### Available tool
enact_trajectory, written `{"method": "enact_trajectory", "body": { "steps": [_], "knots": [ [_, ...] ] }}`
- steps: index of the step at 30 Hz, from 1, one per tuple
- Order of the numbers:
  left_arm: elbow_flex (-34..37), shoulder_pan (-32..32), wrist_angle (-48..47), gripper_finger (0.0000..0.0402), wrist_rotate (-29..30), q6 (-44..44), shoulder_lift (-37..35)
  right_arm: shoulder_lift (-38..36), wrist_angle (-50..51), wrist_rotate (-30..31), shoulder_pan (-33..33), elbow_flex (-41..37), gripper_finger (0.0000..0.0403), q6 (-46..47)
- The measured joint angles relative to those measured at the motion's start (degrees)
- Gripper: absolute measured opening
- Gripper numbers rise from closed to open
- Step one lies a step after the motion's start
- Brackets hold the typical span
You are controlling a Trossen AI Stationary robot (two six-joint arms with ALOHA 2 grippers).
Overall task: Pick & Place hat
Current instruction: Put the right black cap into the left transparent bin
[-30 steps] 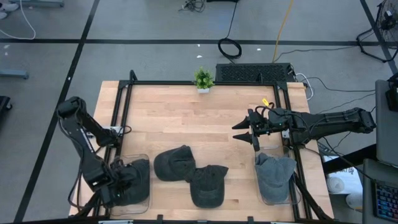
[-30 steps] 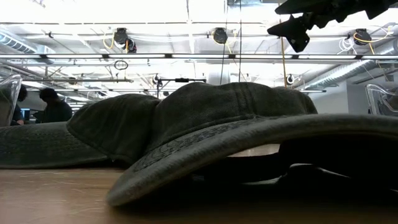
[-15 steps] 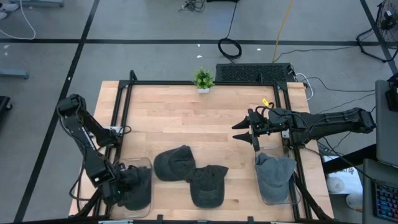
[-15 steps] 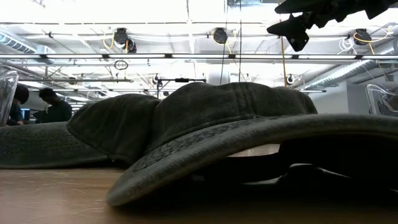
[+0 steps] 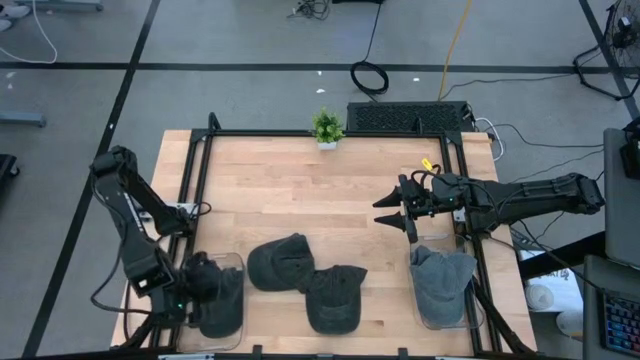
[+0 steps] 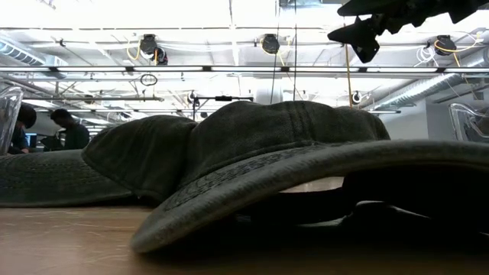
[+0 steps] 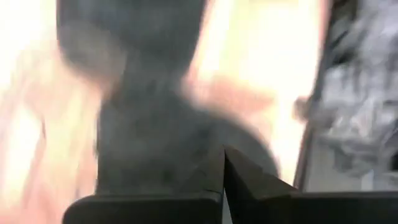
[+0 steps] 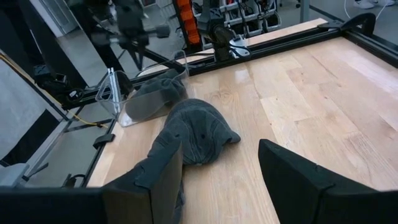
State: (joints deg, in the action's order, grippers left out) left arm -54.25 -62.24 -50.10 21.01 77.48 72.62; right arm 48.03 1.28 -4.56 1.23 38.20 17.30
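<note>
Two dark caps lie crown to crown on the table's near middle, one [image 5: 282, 262] and the other [image 5: 335, 298]; the nearer one [image 8: 196, 130] also shows in the right wrist view. A third dark cap [image 5: 222, 305] sits in the clear left bin [image 5: 236, 257]. My left gripper [image 5: 192, 283] hangs over that bin, fingers shut [image 7: 224, 168], with the cap blurred beyond them. A grey cap [image 5: 440, 278] lies in the clear right bin. My right gripper [image 5: 392, 215] hovers open, right of centre, above bare wood. My left gripper points down into the left bin above the dark cap [image 8: 158, 93]. Whether its shut fingers touch or pinch the cap cannot be told: the wrist view is blurred and the arm covers the spot from above.
A small potted plant [image 5: 326, 127] stands at the far edge. A black frame rail [image 5: 300, 133] runs round the tabletop. Bare wood spreads across the far half of the table. People stand in the room beyond the table [image 6: 65, 128].
My left gripper has shifted a little toward the table's right and far side over the left bin, its arm swinging with it. The right arm and the two middle caps have kept still.
</note>
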Motion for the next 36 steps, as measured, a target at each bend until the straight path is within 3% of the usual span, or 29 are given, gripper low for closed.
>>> {"method": "enact_trajectory", "body": {
  "steps": [5,8,11,15,19,23,26,29,36],
  "knots": [
    [-5.45,0.11,1.96,0.0009,17.28,-12.6,0.0,0.0,0.09,0.0,0.0,0.0,0.0201,1.05],
    [-6.92,1.0,5.68,0.0009,24.31,-17.4,0.0,-0.02,-1.51,-0.13,0.04,-1.44,0.0201,2.6],
    [-8.4,2.73,8.43,0.0005,27.12,-24.39,0.0,0.32,-8.97,-0.11,0.87,-6.25,0.0201,4.48],
    [-9.32,5.73,10.68,0.0012,29.99,-28.32,0.0,3.04,-28.28,0.0,2.36,-14.83,0.0201,8.86],
    [-9.27,10.25,9.44,0.0049,31.16,-27.15,0.0,6.47,-47.44,-0.18,2.75,-20.9,0.0201,8.44],
    [-9.17,15.39,7.26,0.0105,31.56,-26.7,0.0,9.24,-54.12,-4.14,4.36,-22.07,0.0202,4.67],
    [-9.17,19.17,6.99,0.0146,31.33,-29.35,0.02,11.32,-51.48,-4.54,8.87,-19.61,0.0202,-3.75],
    [-9.17,22.36,7.02,0.0175,31.33,-31.25,0.66,14.02,-42.29,-1.71,15.15,-13.32,0.0202,-11.19],
    [-9.12,27.17,7.03,0.0211,30.96,-32.79,1.27,25.0,-12.6,24.56,28.88,5.24,0.0235,-21.22]
  ]
}}
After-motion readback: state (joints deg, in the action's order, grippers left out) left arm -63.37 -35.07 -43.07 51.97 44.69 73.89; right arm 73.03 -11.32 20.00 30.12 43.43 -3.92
